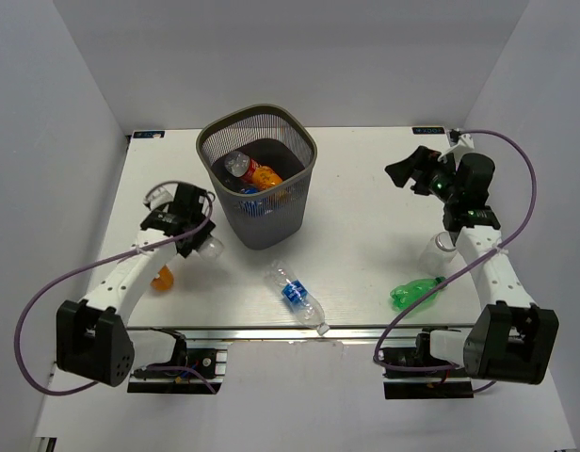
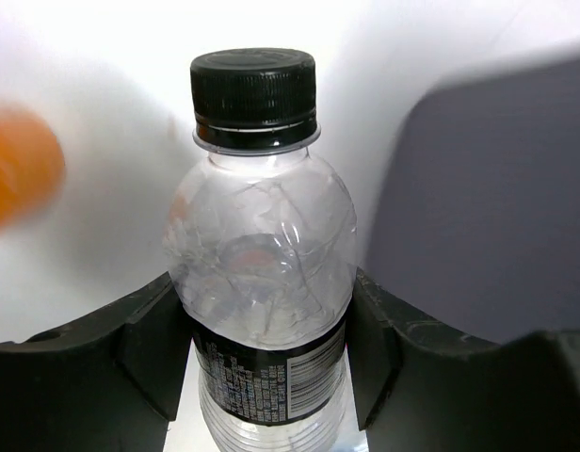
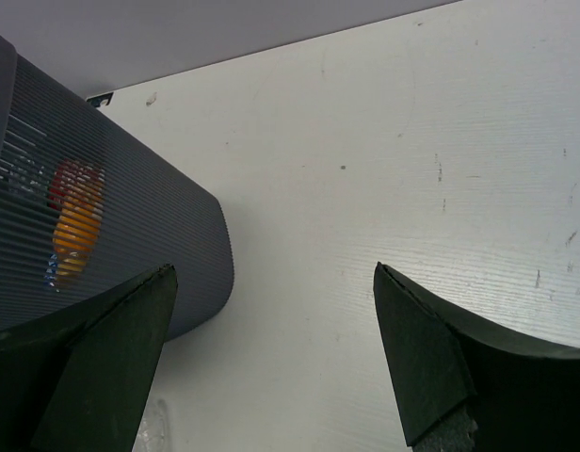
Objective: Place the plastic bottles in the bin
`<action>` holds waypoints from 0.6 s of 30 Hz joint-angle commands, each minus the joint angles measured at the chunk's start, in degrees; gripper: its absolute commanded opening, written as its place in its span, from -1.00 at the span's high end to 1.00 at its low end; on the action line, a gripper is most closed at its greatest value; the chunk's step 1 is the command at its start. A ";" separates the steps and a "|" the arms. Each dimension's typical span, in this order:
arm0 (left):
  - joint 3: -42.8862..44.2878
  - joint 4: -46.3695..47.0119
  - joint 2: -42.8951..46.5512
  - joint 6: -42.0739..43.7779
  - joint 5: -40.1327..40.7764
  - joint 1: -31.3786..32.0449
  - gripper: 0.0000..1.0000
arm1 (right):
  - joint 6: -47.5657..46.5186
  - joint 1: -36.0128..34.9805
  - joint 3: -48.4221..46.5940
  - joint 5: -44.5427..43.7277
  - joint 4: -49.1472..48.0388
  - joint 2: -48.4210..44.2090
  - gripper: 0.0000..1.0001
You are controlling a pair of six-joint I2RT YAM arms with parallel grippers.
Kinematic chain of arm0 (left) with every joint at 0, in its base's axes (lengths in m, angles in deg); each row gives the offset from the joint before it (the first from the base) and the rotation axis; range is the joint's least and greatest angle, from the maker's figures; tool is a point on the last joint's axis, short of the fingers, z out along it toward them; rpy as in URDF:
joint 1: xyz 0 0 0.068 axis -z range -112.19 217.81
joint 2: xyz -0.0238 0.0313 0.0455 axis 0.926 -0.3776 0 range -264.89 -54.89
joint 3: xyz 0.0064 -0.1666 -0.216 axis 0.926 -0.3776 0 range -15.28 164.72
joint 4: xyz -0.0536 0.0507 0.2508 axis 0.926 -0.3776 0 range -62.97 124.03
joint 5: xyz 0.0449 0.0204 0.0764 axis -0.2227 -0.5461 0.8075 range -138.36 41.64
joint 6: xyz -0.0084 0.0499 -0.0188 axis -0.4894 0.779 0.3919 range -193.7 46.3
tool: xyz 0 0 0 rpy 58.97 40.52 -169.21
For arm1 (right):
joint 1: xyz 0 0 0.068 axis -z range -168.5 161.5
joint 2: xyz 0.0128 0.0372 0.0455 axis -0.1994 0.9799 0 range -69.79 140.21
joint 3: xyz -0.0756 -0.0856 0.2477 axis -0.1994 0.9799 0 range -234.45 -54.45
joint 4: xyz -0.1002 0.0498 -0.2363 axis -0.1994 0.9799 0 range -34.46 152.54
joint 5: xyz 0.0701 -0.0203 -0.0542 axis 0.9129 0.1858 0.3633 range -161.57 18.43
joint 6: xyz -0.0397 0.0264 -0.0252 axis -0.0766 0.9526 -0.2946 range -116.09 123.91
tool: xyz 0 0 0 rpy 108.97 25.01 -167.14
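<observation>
Though seemingly held — bottle (image 2: 262, 282) beside bin (image 1: 271, 226)

The black label (image 2: 271, 372) on the clear bottle (image 2: 262, 254) — fine print, unreadable.

Robot lab test cell: white desk (image 1: 365, 217) boxed in by plain white panels (image 1: 55, 113) on three sides, small tags (image 1: 147, 135) at far corners. Left arm (image 1: 130, 268) and right arm (image 1: 488, 264) bolted to a metal rail (image 1: 271, 332) at near edge, purple cables (image 1: 532, 184) looping loose. Staged props on desk: mesh bin (image 1: 271, 226), scattered bottles (image 1: 295, 294).
</observation>
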 commanded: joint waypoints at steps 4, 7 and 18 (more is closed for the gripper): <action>18.27 -8.20 1.94 -0.02 24.10 -0.67 -0.31 | -2.52 1.23 1.94 -2.96 -1.67 -3.57 -0.79; 30.05 -9.35 0.53 3.56 26.68 -0.94 -0.35 | -2.96 1.93 1.86 -2.61 -1.75 -3.31 -0.79; 46.06 14.56 -1.65 24.59 -6.31 -0.94 -0.29 | -3.23 4.66 1.24 -0.77 -1.32 -1.02 -0.79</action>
